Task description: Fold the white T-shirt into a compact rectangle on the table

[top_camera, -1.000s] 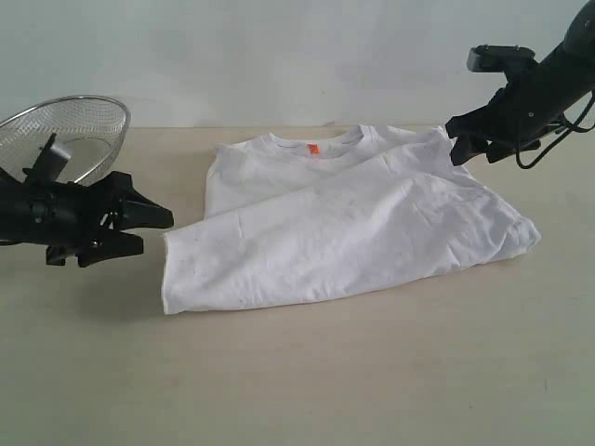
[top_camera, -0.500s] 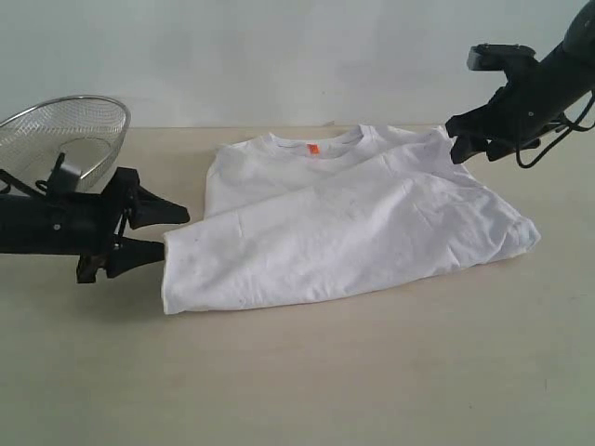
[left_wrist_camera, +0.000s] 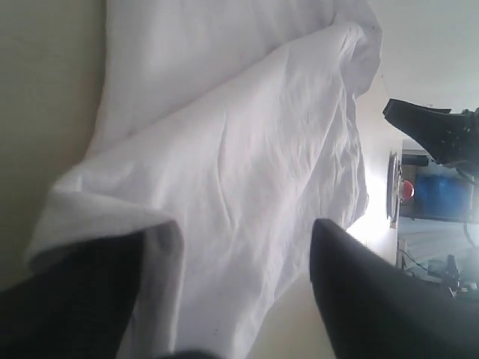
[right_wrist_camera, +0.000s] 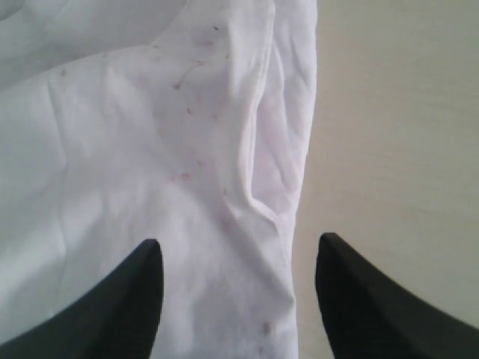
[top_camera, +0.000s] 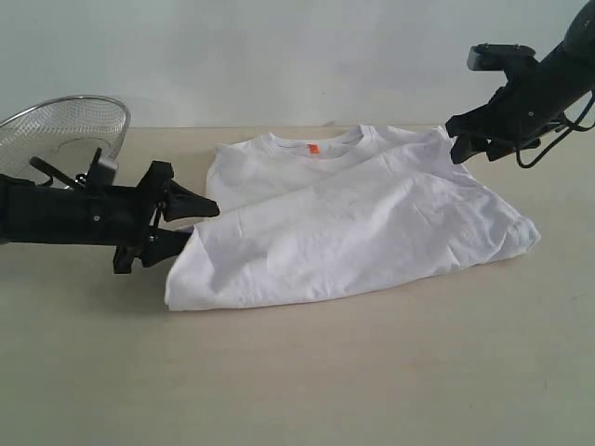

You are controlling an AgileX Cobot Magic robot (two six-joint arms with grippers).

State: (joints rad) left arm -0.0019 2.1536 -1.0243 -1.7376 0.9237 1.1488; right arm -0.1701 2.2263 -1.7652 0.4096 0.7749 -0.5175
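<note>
The white T-shirt lies on the table, folded over on itself, with its orange neck tag showing at the collar. My left gripper is open and straddles the shirt's left edge. In the left wrist view white cloth fills the gap between the fingers and drapes over one finger. My right gripper hangs open just above the shirt's far right corner. In the right wrist view the shirt's hemmed edge lies below and between its fingers.
A round wire-mesh basket stands at the far left behind the left arm. A pale wall runs along the table's back edge. Bare tabletop stretches in front of the shirt.
My left gripper has moved right from beside the basket to the shirt's left edge, and its jaws now straddle the cloth. The edge has bunched slightly. The right arm has not moved.
</note>
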